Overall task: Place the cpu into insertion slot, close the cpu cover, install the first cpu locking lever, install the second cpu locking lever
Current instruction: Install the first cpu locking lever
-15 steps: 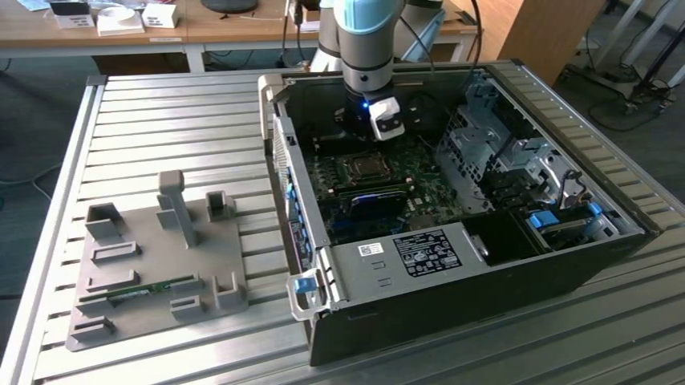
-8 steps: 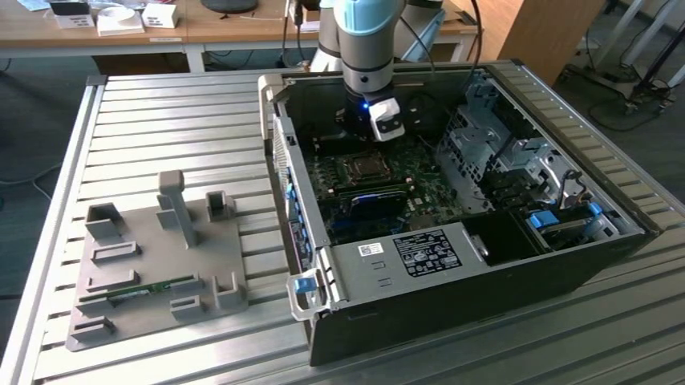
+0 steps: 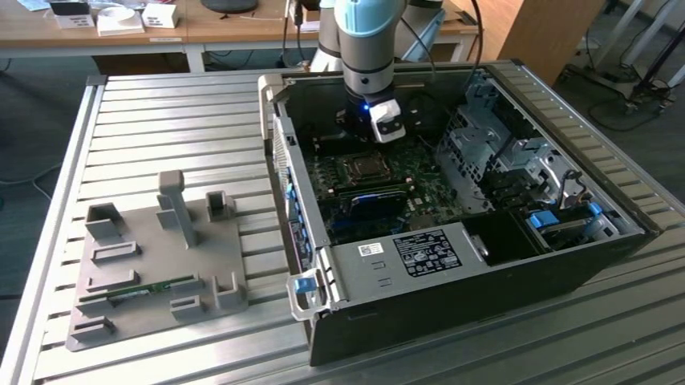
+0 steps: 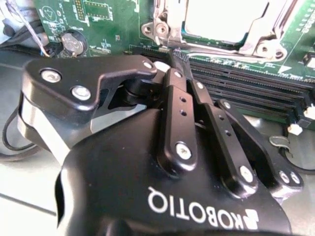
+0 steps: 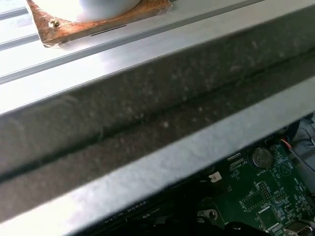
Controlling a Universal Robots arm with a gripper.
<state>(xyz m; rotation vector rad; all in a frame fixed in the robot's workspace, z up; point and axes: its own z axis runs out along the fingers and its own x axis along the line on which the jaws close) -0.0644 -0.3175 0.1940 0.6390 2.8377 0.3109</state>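
Observation:
In the exterior view my gripper (image 3: 377, 127) hangs inside the open computer case (image 3: 599, 265), just behind the insertion slot (image 3: 364, 167) on the green board. In the second wrist view the cpu (image 4: 226, 17) lies in the slot with its silvery top showing. The cpu cover (image 4: 258, 43) frames it, lying flat. My black fingers (image 4: 178, 98) are shut together. Their tips (image 4: 173, 55) rest at the end of a thin metal locking lever (image 4: 221, 53) that runs along the socket's edge. I cannot tell whether the tips grip the lever or only press on it.
Long black memory slots (image 4: 246, 83) run beside the socket, and a coin battery (image 4: 74, 43) sits on the board. The case's metal wall (image 5: 147, 123) is close to the wrist. A drive cage (image 3: 503, 152) stands on the exterior view's right, a grey fixture plate (image 3: 150, 265) on its left.

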